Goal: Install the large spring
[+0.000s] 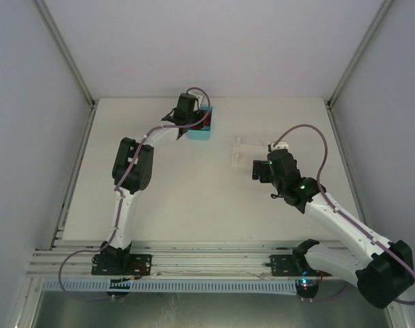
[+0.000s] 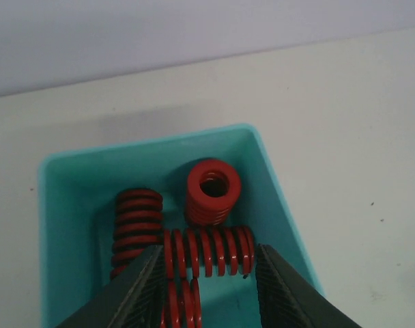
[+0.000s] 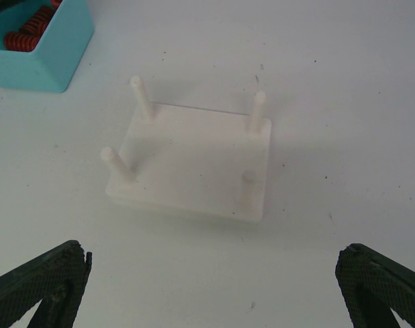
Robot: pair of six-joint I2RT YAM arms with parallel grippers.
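Left tool (image 2: pixel 207 254) seen inside teal plastic bin (image 2: pixel 71 205), set far on bench (image 1: pixel 194 198), left of centre. Jaws partly closed, pads empty above red metal coil spring (image 2: pixel 207 239) laid crosswise among other red springs (image 2: pixel 213 186). Spring judged stiff, fairly heavy and smooth. End-on hold judged prone to slip; hold across coils at mid-length judged safer. Right tool (image 3: pixel 214 266) spread wide, nothing held, near white four-peg plate (image 3: pixel 194 164).
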